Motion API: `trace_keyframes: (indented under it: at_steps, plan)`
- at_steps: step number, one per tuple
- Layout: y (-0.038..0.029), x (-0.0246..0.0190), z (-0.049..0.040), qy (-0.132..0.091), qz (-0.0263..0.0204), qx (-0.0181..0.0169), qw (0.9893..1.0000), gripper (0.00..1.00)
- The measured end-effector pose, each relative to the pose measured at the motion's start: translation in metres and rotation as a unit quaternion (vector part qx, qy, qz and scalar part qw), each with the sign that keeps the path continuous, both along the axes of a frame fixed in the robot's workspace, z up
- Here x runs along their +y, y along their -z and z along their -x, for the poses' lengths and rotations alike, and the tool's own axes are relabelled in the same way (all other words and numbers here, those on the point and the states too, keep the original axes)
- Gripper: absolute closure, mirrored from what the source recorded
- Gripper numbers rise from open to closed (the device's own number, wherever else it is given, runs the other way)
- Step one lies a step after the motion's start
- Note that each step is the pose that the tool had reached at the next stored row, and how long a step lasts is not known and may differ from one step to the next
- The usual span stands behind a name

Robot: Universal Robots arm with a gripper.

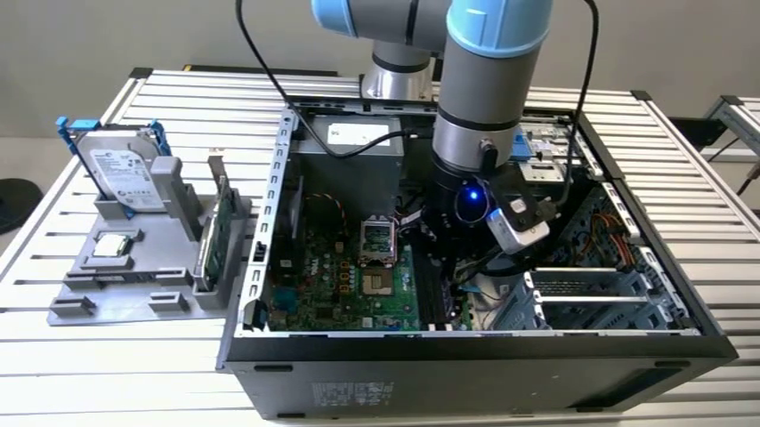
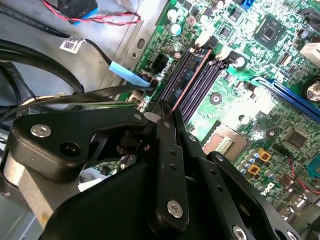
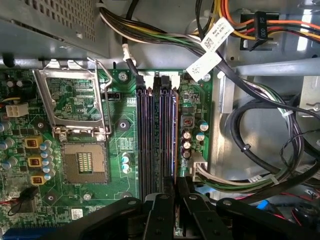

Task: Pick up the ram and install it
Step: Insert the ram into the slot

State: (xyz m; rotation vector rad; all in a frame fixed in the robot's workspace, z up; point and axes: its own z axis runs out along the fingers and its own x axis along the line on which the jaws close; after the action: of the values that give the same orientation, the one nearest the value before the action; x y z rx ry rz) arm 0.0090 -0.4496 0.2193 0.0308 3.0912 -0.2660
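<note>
Second wrist view shows the gripper (image 2: pixel 167 116) pinched narrow on the ram (image 2: pixel 192 75), which stands on edge in a memory slot (image 2: pixel 200 90) running toward one o'clock from the fingertips. Seating it well probably calls for a straight, even press along the slot, with the motherboard (image 2: pixel 250 105) latches free to catch.

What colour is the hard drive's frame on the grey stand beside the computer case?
Blue. The frame around the silver hard drive shows best in the exterior view, at its left.
</note>
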Motion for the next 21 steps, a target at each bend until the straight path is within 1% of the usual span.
trace_keyframes:
  at_steps: [7, 14, 18, 21]
  plan:
    - [0.0, 0.0, -0.001, 0.0, 0.0005, 0.0, 1.0, 1.0]
    - [-0.0003, -0.0002, 0.0004, 0.0, 0.0006, 0.0, 1.0, 1.0]
    - [-0.0002, -0.0003, 0.0006, 0.0, 0.0015, 0.0, 1.0, 1.0]
    - [0.0011, -0.0003, 0.0006, 0.0, 0.0024, 0.0, 1.0, 1.0]
